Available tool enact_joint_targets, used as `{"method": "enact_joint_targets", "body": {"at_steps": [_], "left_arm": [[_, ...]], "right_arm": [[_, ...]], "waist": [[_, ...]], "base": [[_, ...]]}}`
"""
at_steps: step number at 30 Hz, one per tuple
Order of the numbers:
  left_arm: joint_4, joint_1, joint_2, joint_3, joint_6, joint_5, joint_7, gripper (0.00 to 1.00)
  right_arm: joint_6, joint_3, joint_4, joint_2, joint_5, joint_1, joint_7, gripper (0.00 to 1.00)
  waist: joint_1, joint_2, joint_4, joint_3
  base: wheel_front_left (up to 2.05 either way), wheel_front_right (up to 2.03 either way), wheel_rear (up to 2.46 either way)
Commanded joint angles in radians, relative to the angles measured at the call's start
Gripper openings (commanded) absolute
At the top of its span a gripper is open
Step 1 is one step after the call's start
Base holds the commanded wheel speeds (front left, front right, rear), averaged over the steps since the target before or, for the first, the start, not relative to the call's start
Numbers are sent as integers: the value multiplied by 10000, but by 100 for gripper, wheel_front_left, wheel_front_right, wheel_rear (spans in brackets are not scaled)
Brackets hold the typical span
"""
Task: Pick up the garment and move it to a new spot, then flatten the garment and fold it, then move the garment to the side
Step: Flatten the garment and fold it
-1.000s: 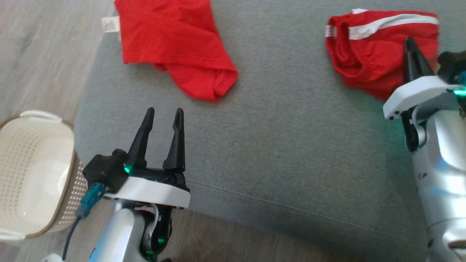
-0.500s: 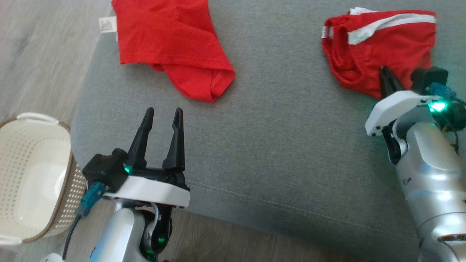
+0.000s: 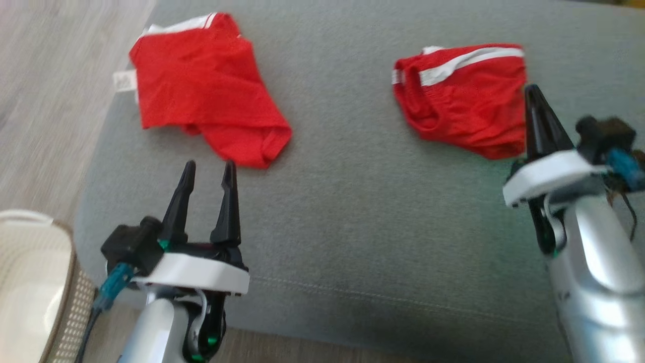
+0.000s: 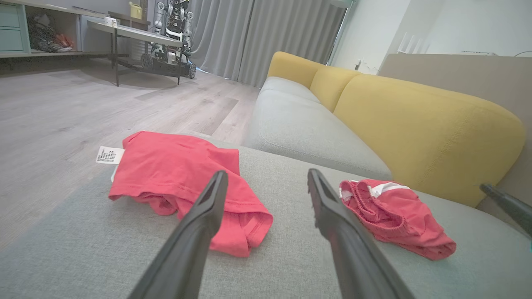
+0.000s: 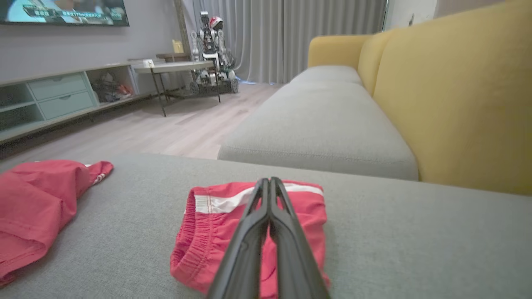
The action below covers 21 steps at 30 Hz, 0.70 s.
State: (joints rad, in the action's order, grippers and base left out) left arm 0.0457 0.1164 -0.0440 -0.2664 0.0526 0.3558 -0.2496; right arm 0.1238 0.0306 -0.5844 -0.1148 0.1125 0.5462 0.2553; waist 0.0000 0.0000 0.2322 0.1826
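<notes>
The red shorts [image 3: 461, 103] are found on the grey cushion [image 3: 352, 212], long axis running left to right, straight ahead of the right gripper [image 3: 533, 98]. Its fingers are pressed together, nothing pinched between them. The left gripper [image 3: 210, 166], fully open, is aimed at the red shirt [image 3: 201, 96] instead, so the right arm is judged nearer.

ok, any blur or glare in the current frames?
Head view: motion-smeared all over, worst at the right gripper and basket; green LED tint on the cushion. Left wrist view: crisp, colours washed, left gripper fingers soft near the lens. Right wrist view: mildly soft, no glare.
</notes>
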Motion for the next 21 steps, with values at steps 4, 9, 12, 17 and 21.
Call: {"method": "enact_joint_targets", "body": {"at_steps": [4,9,12,17,21], "left_arm": [[-238,42,-62,545,-22,-119,-122,100],[-115,-180,-62,607,-92,-88,-122,100],[-1,-346,-62,714,-54,-10,-122,100],[126,-651,-62,737,-157,-315,-122,100],[159,-882,-62,792,-166,-369,-122,100]], "right_arm": [[69,23,2049,225,-147,-1025,63,0],[69,122,3589,455,-164,-2199,64,0],[69,14,4189,509,-421,-2838,64,0],[69,-64,4682,597,-618,-3673,64,0],[69,177,4868,635,-673,-4051,64,96]], "waist": [[0,0,-515,-534],[0,0,-736,-714],[0,0,-797,-829],[0,0,-838,-989],[0,0,-848,-1107]], "base": [[0,0,0],[0,0,0],[0,0,0],[0,0,0],[0,0,0]]}}
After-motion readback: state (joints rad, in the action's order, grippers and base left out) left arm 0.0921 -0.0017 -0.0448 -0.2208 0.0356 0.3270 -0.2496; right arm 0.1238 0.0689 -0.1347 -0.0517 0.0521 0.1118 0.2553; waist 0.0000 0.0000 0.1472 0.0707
